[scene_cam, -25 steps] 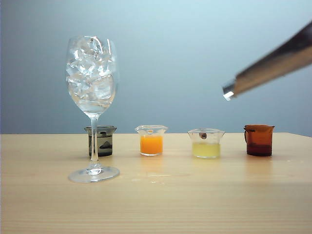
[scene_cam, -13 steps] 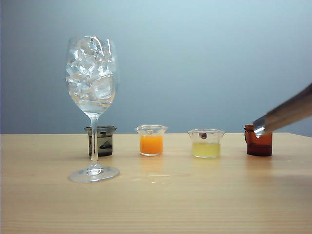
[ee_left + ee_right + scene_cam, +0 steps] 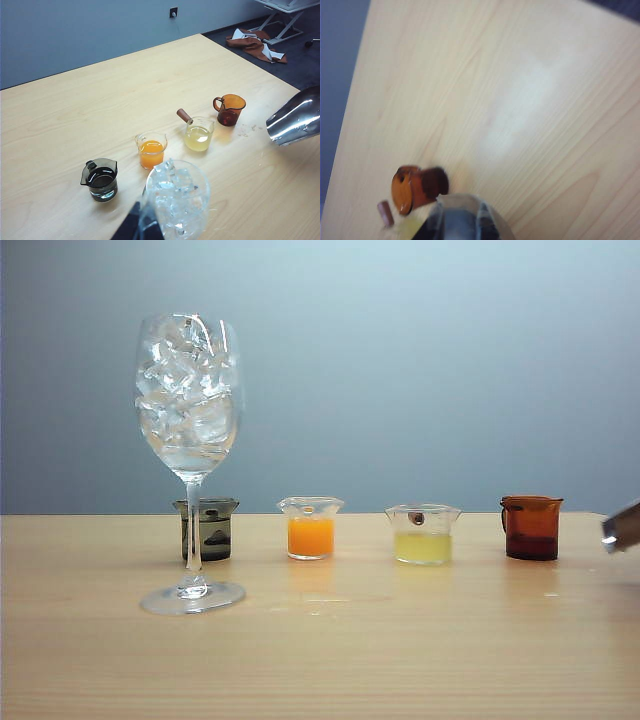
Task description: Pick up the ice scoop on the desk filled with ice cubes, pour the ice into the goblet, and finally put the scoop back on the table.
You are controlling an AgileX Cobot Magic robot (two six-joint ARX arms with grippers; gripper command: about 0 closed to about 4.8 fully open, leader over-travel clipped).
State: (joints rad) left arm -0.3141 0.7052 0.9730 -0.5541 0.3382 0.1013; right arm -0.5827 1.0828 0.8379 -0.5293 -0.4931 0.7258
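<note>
the tall clear stemmed goblet stands upright on the wide light-wood desk and its bowl is full of clear glassy ice cubes. the left gripper is just beside the goblet's bowl; only a dark part of it shows in the left wrist view, but its jaws are clenched, with nothing between them.

the shiny stainless-steel ice scoop is in the air over the right edge of the desk, well apart from the goblet. in the exterior view only its tip shows. the right gripper itself is not visible; in the right wrist view the scoop fills the near edge, and the jaws are nearly closed, grasping the scoop as far as can be judged.

near the scoop stands a small brown beaker. further from it come a yellow beaker, an orange beaker and a dark beaker, the last just behind the goblet's stem.
</note>
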